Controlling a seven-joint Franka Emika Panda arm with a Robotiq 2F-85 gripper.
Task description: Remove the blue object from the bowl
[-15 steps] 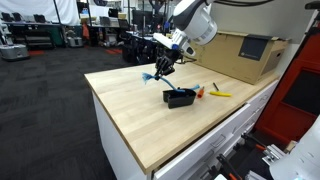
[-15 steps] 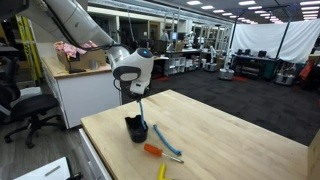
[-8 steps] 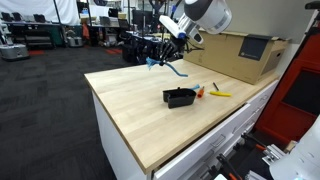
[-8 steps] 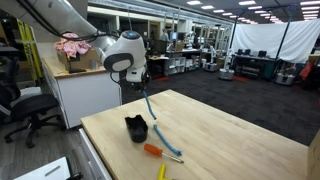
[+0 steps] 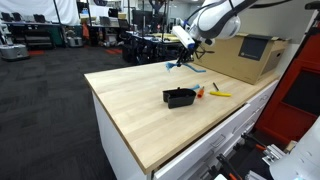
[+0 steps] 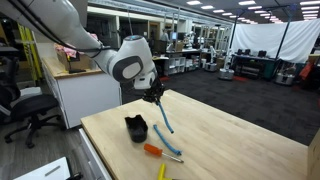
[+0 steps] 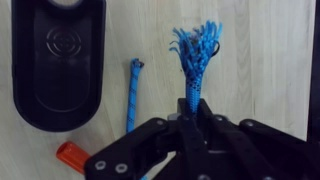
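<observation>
My gripper (image 5: 186, 57) (image 6: 155, 95) is shut on the blue object (image 6: 163, 115), a slim blue cord-like stick with a frayed wider end (image 7: 196, 55). It hangs from the jaws (image 7: 195, 125) above the wooden table, away from the bowl. The small black bowl (image 5: 180, 97) (image 6: 136, 128) (image 7: 58, 65) sits on the table and looks empty in the wrist view. The blue object is held beside the bowl, not over it.
A second thin blue stick (image 7: 132, 95) (image 6: 172, 152) lies on the table by a small orange item (image 7: 70, 155) (image 6: 152, 150) (image 5: 200, 92). A yellow stick (image 5: 220, 94) lies near the table edge. A cardboard box (image 5: 245, 55) stands at the back.
My gripper has lifted the blue object up out of the bowl and carried it sideways away from the bowl. The bowl has stayed in place.
</observation>
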